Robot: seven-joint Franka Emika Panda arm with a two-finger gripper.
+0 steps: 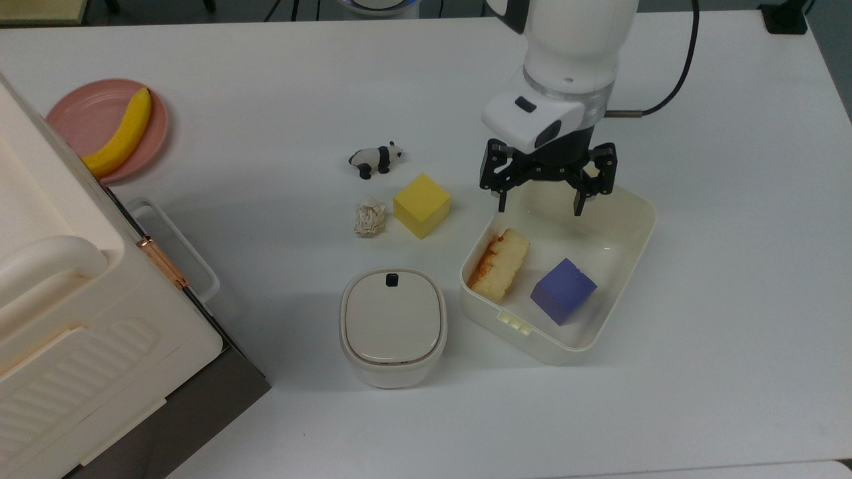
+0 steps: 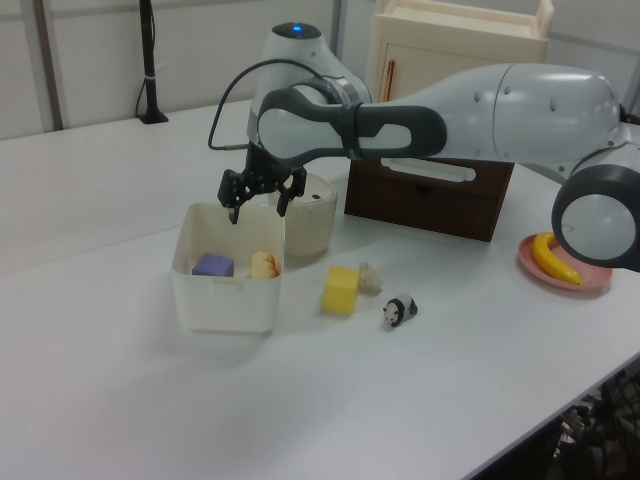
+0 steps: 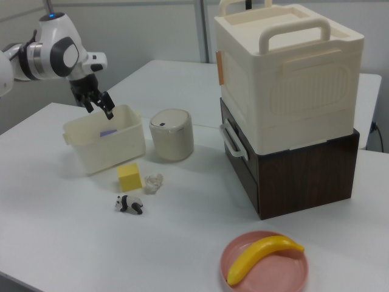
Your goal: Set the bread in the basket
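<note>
Jaws spread and empty, your gripper [image 1: 540,197] hangs over the basket [image 1: 626,203] right of centre in the top view, where the bread [image 1: 499,265] lies beside a purple cube [image 1: 563,290], so any dip could clip the rim.

Below my claw [image 1: 540,201]: basket [image 1: 626,219] smooth cream plastic, slight gloss; bread [image 1: 499,265] glazed brown crust, pale spongy side. Purple cube [image 1: 563,291] matt, foam-like. Counter [image 1: 699,279] smooth white laminate. Claw black, matt.
</note>
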